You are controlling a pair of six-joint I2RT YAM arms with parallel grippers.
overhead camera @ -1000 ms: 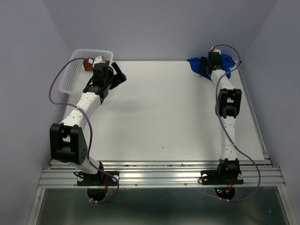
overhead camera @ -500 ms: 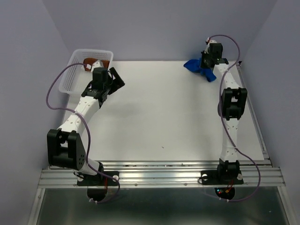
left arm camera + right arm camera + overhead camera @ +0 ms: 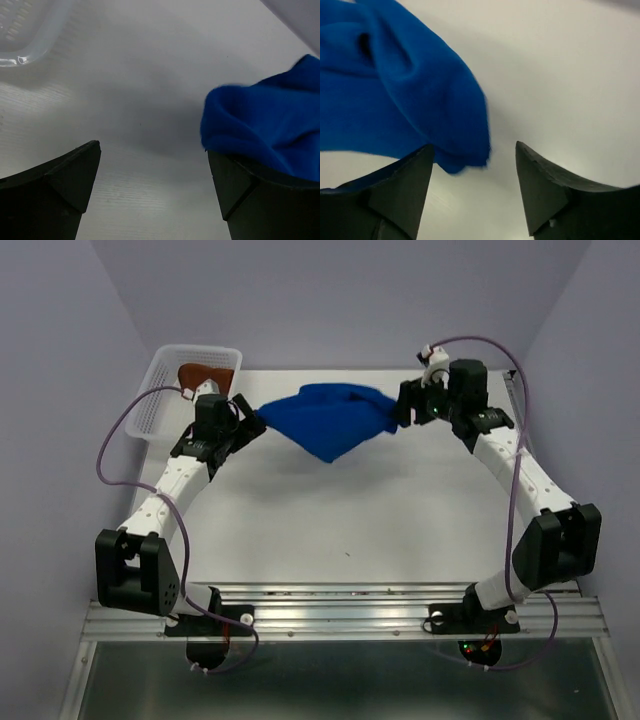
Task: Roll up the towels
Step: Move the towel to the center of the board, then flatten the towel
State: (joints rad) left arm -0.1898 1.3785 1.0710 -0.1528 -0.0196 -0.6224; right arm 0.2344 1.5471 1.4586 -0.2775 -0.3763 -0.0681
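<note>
- The blue towel (image 3: pixel 325 420) is stretched across the far half of the desk (image 3: pixel 350 520), bunched and sagging to a point in the middle. One end reaches each arm, apparently so the cloth can be laid out flat for rolling.
- The left fingers (image 3: pixel 60 190) stand wide apart with bare desk showing between them. One end of the blue towel lies over the top of one finger only, so it is draped there and not pinched.
- The right fingers (image 3: pixel 545 190) are also parted, less widely. The cloth hangs over and behind one finger, and its blurred edge just enters the gap. Nothing is clamped between them, which looks like a let-go meant to drop the towel onto the desk.
- From above, it cannot be told whether the towel's middle is touching the desk or is just above it.
- The brown towel (image 3: pixel 207 374) lies in the white mesh basket (image 3: pixel 150 405) at the far left corner, just beyond the left arm. It is probably parked there until the blue one is done.
- Rolling has not begun. The cloth is crumpled and first needs spreading flat with a straight edge facing the fingers, or any roll is likely to come out lopsided.
</note>
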